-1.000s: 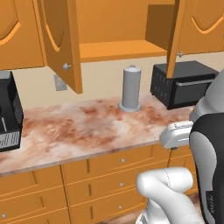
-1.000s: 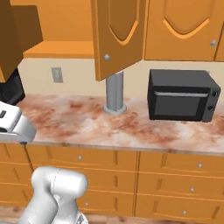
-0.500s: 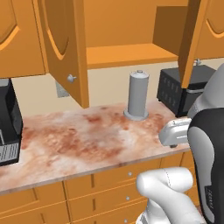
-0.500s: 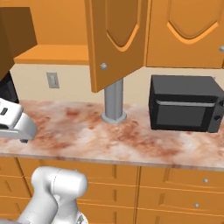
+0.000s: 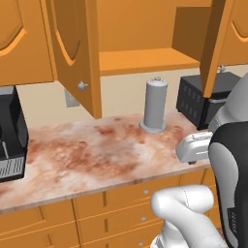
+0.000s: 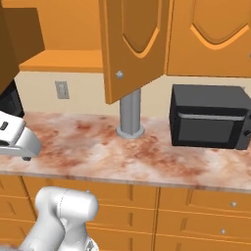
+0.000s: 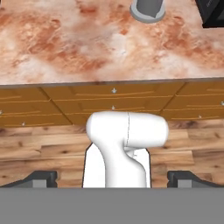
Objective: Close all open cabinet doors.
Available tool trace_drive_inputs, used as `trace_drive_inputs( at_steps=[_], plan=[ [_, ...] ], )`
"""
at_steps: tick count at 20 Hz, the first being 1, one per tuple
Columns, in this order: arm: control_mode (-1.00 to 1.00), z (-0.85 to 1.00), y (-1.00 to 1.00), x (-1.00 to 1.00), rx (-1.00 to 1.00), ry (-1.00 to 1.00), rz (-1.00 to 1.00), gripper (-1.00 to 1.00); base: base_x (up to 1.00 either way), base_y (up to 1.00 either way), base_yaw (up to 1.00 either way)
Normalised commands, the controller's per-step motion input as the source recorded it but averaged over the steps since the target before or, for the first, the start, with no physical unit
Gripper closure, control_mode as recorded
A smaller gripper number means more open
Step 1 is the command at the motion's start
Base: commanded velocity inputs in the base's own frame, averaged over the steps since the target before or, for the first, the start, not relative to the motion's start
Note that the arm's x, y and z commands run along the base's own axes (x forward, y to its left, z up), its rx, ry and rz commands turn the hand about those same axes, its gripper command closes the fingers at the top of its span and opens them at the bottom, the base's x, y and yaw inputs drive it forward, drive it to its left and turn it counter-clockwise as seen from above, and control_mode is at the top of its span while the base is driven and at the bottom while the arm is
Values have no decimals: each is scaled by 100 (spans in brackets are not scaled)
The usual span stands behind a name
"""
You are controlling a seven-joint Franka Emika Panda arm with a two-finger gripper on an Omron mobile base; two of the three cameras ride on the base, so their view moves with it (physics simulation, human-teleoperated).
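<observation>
The tool (image 7: pixel 112 177), seen in the hand view, has its two dark finger tips (image 7: pixel 37 178) set wide apart at the bottom corners with nothing between them; it is spread and empty, looking down over the robot's own body at the near edge of the marbled reddish-brown stone table (image 7: pixel 65 48). That posture reads as a carried, retracted one, suited to travel, not to contact. On the table stands a grey upright cylinder on a round foot (image 5: pixel 155 104), with a black glass-fronted microwave (image 6: pixel 208 115) to its right and a black appliance (image 5: pixel 10 134) at the far left. Above, one tall orange-brown wooden cabinet door with an arched panel and silver knob (image 5: pixel 75 53) hangs swung out over the table, left of the cylinder. A second open cabinet door (image 5: pixel 212 46) juts out edge-on above the microwave. Between them the bare orange shelf (image 5: pixel 145 60) is exposed. Both doors remain to be shut; in my judgement the tool must first rise to door height.
</observation>
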Motion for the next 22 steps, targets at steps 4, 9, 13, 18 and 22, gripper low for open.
trace_drive_inputs(
  at_steps=[4,9,13,18,22],
  plan=[
    [100,0,0,0,0,0,0,-100,-20,27,13],
    [100,0,0,0,0,0,0,-100,-1,6,9],
    [-100,0,0,0,0,0,0,-100,0,0,0],
    [-100,0,0,0,0,0,0,-100,0,0,0],
    [-100,0,0,0,0,0,0,-100,0,0,0]
  ],
)
